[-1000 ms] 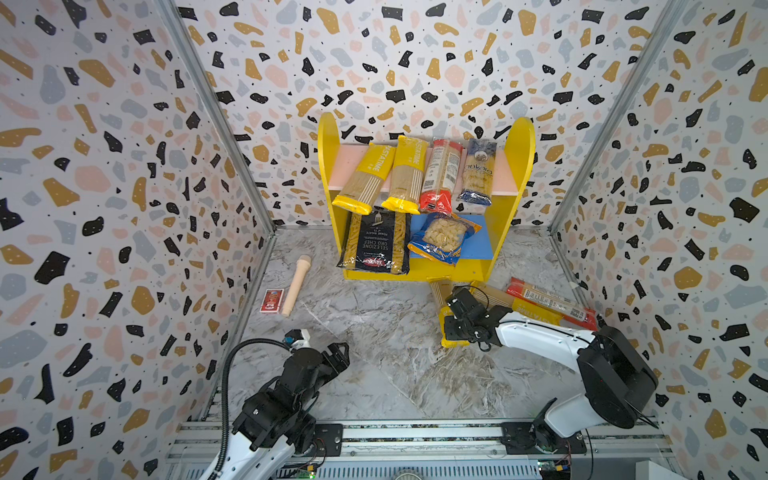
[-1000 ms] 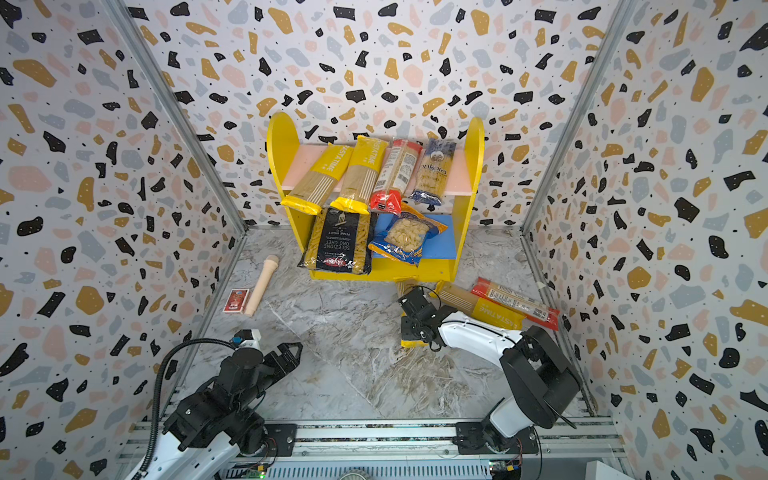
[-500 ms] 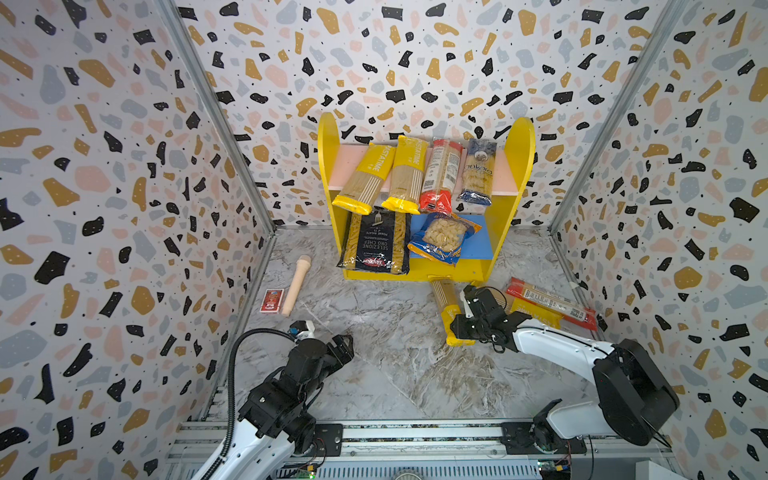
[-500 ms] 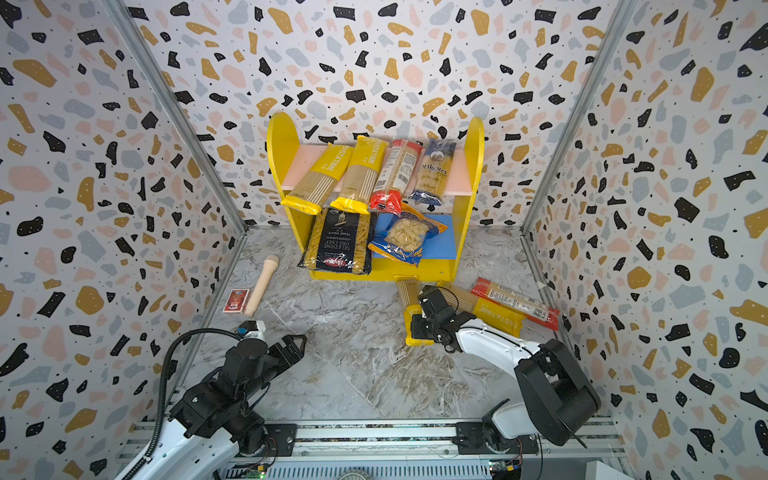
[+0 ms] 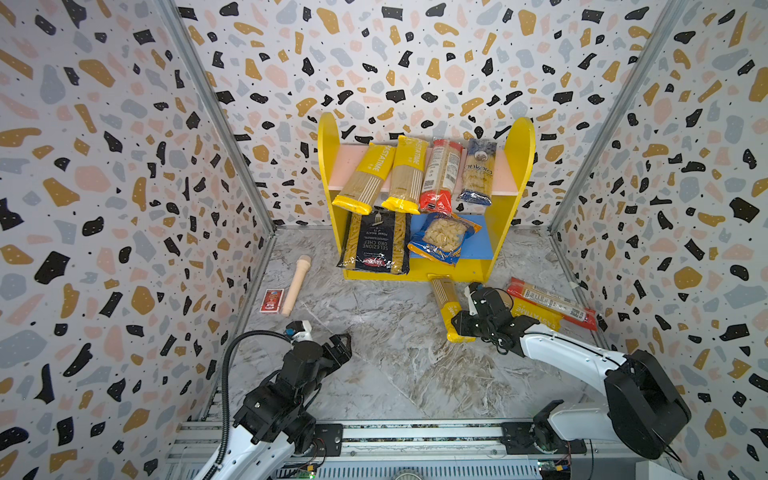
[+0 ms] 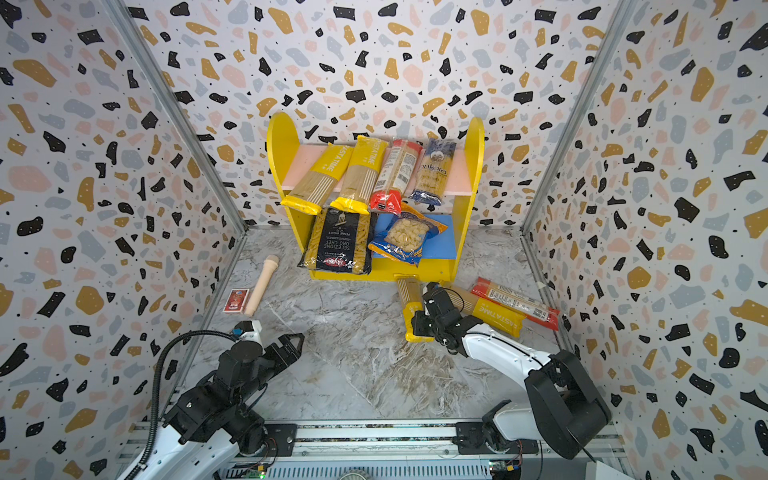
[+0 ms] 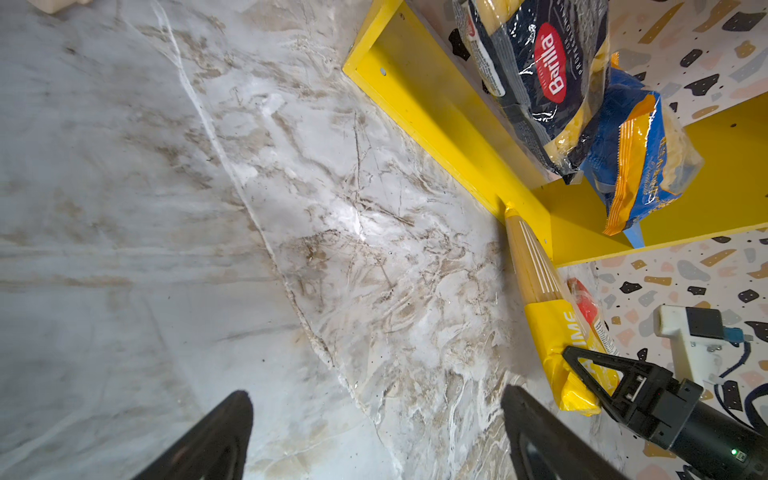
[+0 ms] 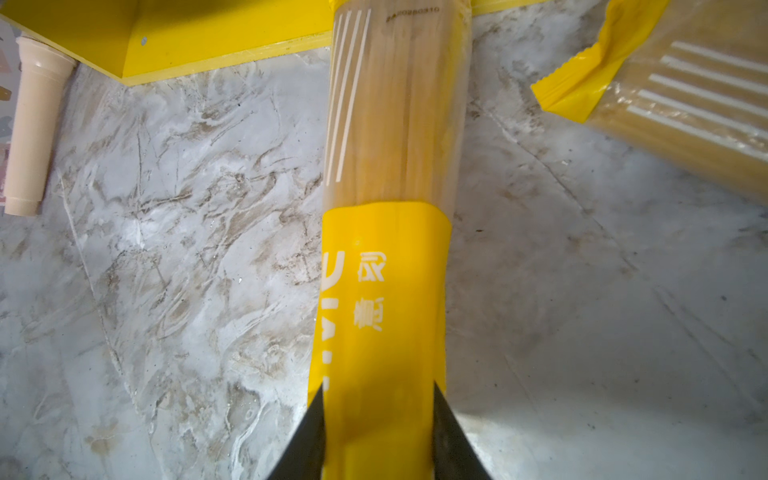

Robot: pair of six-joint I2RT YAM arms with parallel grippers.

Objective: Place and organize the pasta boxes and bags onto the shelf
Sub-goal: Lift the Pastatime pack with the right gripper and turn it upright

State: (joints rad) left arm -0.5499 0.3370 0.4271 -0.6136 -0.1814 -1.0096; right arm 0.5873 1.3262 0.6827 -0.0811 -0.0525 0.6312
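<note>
The shelf (image 5: pixel 328 166) (image 6: pixel 282 166) stands at the back. Two yellow PASTATIME packs, a red-ended pack and a dark-blue ankara pack (image 5: pixel 478 174) lie on its pink board. The black Barilla bag (image 5: pixel 376 243) (image 7: pixel 536 79) and a blue-orange bag (image 5: pixel 442 237) sit on the blue board. My right gripper (image 5: pixel 459 328) (image 6: pixel 417 328) (image 8: pixel 378 399) is shut on the near end of a yellow spaghetti pack (image 5: pixel 442 295) (image 8: pixel 390 124) (image 7: pixel 552 332) whose far end reaches the shelf's base strip. Another yellow pack (image 5: pixel 536 316) and a red pack (image 5: pixel 552 303) lie on the floor to the right. My left gripper (image 5: pixel 343 345) (image 7: pixel 376 399) is open and empty.
A beige wooden stick (image 5: pixel 296 284) (image 8: pixel 33 124) and a small red card box (image 5: pixel 271 300) lie at the floor's left edge. Patterned walls close in three sides. The arms' metal rail (image 5: pixel 415 432) runs along the front.
The right gripper rose a little while holding the yellow pack, turning it slightly. The left gripper crept a little forward, still open.
</note>
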